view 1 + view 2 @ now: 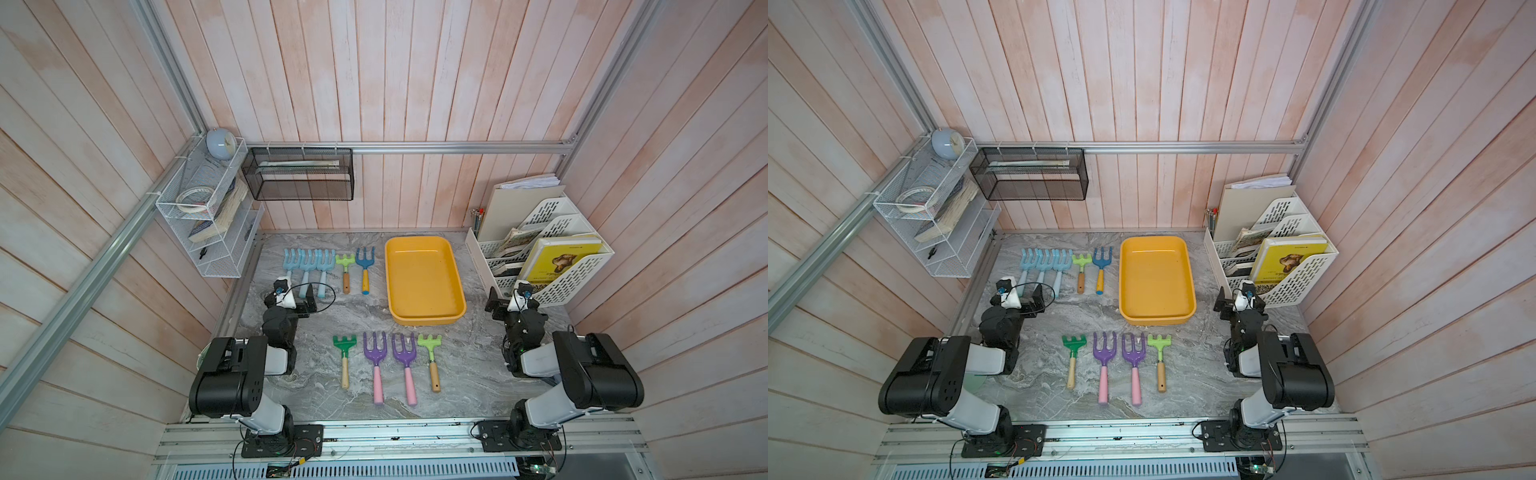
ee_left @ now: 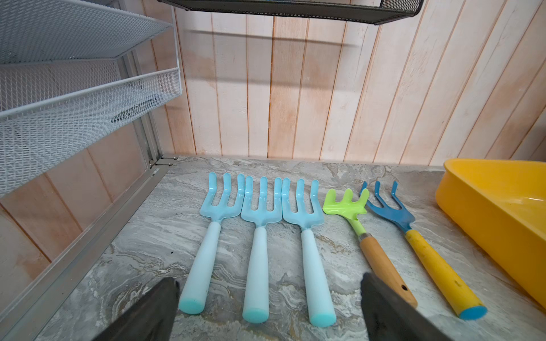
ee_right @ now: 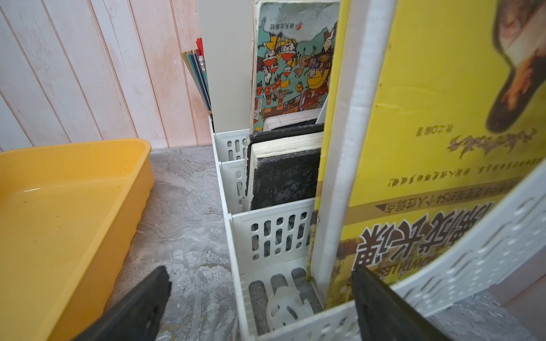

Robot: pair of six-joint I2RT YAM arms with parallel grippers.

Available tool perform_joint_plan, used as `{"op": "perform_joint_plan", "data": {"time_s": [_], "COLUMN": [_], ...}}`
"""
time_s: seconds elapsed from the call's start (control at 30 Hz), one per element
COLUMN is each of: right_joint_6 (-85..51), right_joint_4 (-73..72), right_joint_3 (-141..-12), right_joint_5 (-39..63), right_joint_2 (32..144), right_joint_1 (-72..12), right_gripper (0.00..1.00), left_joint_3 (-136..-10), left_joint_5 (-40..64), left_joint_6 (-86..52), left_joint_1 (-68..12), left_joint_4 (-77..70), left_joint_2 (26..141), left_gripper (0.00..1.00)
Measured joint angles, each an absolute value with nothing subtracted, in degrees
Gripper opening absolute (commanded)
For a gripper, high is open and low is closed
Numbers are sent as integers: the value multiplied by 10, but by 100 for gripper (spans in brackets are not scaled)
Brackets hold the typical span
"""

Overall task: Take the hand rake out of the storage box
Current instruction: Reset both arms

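The storage box (image 1: 422, 282), a shallow yellow tray with rounded corners, sits flat on the desk (image 1: 469, 374), far and right of centre. Five hand rakes (image 1: 325, 261) lie side by side left of it; four near hand rakes (image 1: 377, 384) lie nearer, heads pointing far.

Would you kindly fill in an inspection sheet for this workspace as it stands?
Surface: grey marbled table, nothing spilled that I can see.
Job's things: storage box empty; far row of five hand rakes and near row of four hand rakes lie on the table outside it.
Clutter: file rack with books; wire shelf; black mesh basket.
Grippers: left gripper open, empty; right gripper open, empty.
Cables: black cable looped at the left wrist.
Surroundings: plank walls, aluminium frame.
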State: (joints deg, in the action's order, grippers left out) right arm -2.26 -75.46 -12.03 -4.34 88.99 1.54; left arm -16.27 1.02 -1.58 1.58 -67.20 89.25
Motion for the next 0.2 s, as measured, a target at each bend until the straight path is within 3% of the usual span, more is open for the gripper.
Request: {"op": "perform_joint_plan", "data": {"time_s": [0.2], "right_joint_6": [-23], "right_joint_4": [-755], "right_joint_3": [-120], "right_joint_5": [-39], "right_joint_2": [890], "right_joint_1": [16], "right_gripper": [98], "left_joint_3": [-163], "left_joint_5": [10], "left_joint_6": [-15], "left_joint_1": [16], "left_joint_4": [-672], "left_joint_2": [893], "left_gripper": [100]}}
